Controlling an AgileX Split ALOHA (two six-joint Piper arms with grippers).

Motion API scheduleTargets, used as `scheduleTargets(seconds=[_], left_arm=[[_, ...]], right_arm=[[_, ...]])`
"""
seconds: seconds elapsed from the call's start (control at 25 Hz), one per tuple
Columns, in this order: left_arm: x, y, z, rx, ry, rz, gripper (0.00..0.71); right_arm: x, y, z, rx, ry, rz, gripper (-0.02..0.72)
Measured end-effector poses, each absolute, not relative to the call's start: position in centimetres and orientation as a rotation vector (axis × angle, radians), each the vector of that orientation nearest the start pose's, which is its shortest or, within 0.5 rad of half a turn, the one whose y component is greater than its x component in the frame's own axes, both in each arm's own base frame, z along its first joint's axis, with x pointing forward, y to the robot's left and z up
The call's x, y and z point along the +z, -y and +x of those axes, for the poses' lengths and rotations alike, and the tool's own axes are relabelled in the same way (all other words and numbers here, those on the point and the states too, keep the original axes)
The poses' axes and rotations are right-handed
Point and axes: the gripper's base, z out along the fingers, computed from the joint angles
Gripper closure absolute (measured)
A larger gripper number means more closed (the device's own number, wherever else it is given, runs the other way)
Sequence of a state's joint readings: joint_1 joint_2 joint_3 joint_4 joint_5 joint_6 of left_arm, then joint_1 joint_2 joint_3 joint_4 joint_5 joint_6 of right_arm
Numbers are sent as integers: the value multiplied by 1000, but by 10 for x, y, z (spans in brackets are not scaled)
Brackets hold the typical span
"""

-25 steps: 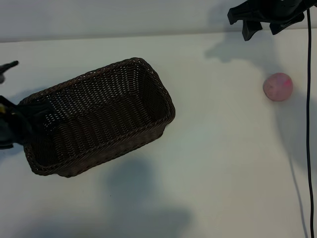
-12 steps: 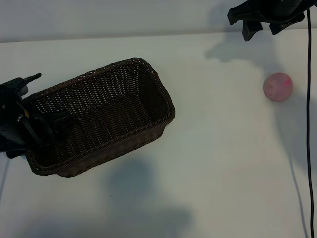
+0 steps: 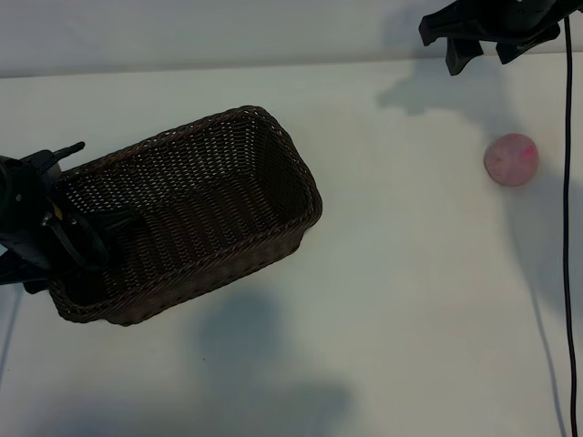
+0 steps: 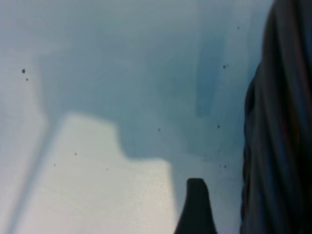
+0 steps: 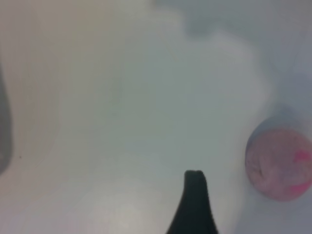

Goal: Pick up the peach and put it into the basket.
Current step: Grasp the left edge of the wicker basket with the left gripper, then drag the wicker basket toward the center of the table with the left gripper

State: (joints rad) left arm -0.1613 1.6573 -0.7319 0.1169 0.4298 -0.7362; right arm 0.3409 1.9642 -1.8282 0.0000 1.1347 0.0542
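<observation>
1. White tabletop (image 3: 392, 300) bears no readable writing.
2. Left gripper (image 3: 68, 214) straddles the basket (image 3: 182, 214) end wall, jaws spread; its wrist view shows mostly tabletop.
3. Peach (image 3: 511, 159) lies far right.
4. Right gripper (image 3: 483, 50) hovers beyond, released.

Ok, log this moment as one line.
peach: on table, untouched | basket: empty | left gripper: at basket's end | right gripper: open, above peach
</observation>
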Motion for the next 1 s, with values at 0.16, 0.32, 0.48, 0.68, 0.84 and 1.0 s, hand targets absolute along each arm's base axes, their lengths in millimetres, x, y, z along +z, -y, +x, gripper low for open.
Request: scheduleTargets(seconds=[0.16,0.32,0.48,0.68,0.84,1.0], left_arm=[[142,40,271,-112,-2756,-682,320],[143,40,272,-118,-2753,-665,334],[143,40,272,-120,-2753,-663,333],[143,42,272,-139,-2753,-658,334],[151,44,273,-212,-2717,-643,335],[167,36,273,-286,-2655,-665,340]], right_arm=[[294,-144,405,106,-2732,-394,145],[294,-144,405,106,-2732,-394,145],[294,-144,405,106,-2732,-394,145],[294,-144,405,106,-2732,-394,145],[294,-144,405,106,-2732,-394,145],[294,-144,405,106,-2732,-394,145]])
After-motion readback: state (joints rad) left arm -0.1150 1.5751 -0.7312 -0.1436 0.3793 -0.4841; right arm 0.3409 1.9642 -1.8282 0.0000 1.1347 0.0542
